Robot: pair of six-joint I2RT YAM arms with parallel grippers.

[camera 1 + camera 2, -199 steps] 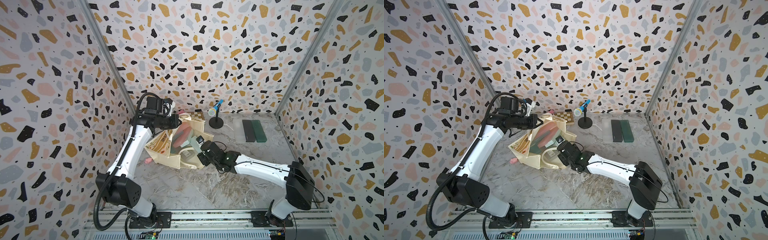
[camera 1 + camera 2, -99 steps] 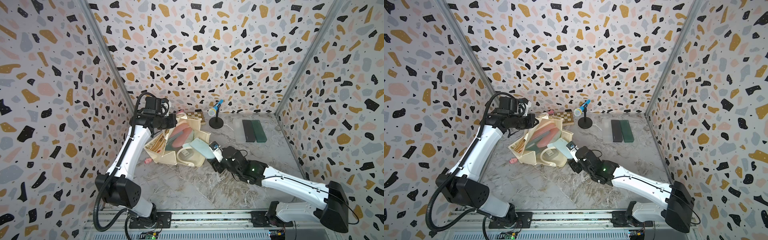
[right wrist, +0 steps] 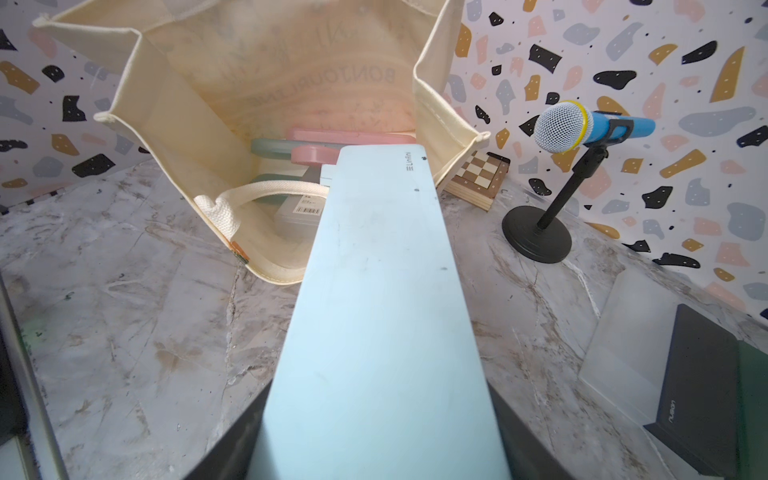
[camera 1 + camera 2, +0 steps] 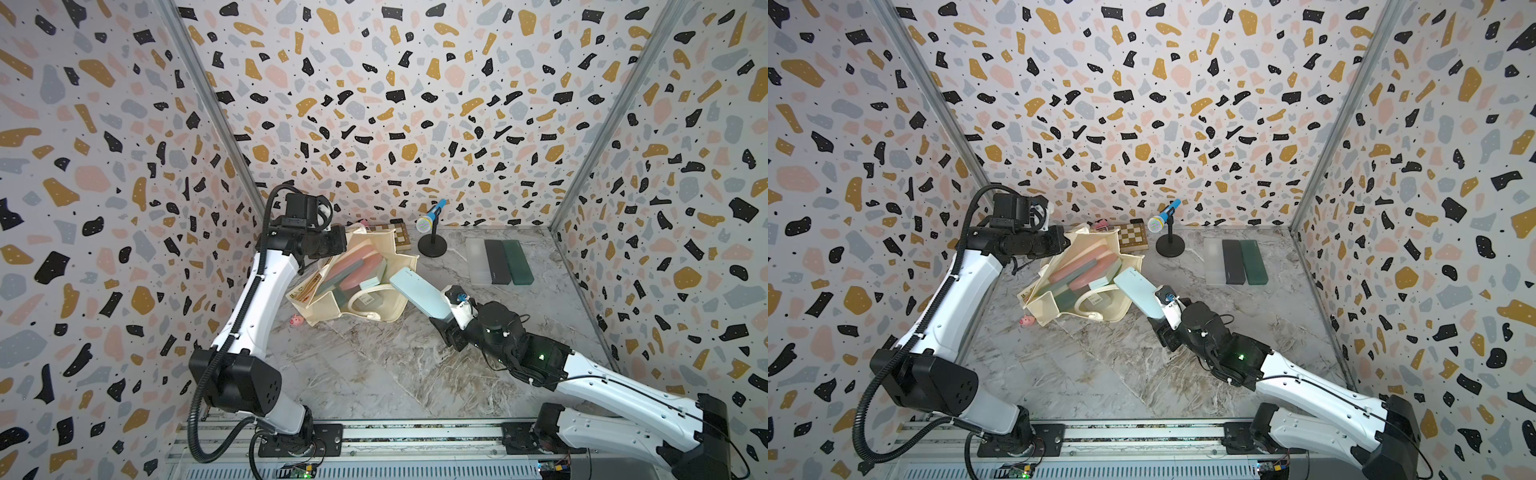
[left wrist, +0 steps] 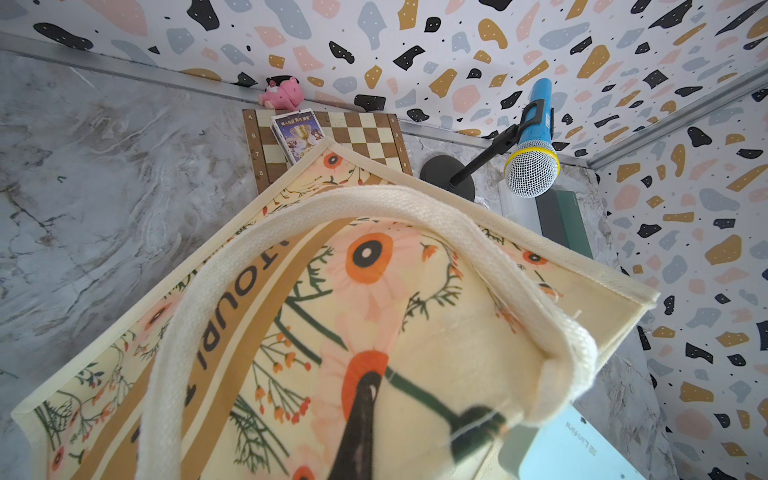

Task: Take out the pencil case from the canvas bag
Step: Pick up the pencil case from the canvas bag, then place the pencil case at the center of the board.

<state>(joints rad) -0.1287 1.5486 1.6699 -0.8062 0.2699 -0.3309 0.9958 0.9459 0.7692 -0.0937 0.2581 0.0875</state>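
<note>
The cream canvas bag (image 4: 376,309) (image 4: 1111,309) lies on its side with its mouth toward the right arm; its floral face (image 5: 415,316) fills the left wrist view. My left gripper (image 4: 344,245) (image 4: 1065,243) is shut on the bag's upper rim, one dark finger (image 5: 359,419) lying on the fabric. A long pale blue pencil case (image 4: 419,291) (image 4: 1140,293) (image 3: 382,291) is clamped in my right gripper (image 4: 446,320) (image 4: 1163,320) (image 3: 380,449). The case is tilted up above the floor, its far end at the bag's mouth (image 3: 187,124).
Pink and green cases (image 4: 353,270) (image 3: 332,143) stay inside the bag. A blue microphone on a black stand (image 4: 432,216), a chessboard (image 4: 395,235) and three flat cases (image 4: 498,262) stand at the back. A pink pig toy (image 4: 296,320) lies left of the bag.
The right arm has drawn back to the right, pulling the pale blue pencil case out of the bag's mouth. The left gripper keeps its hold on the bag's rim.
</note>
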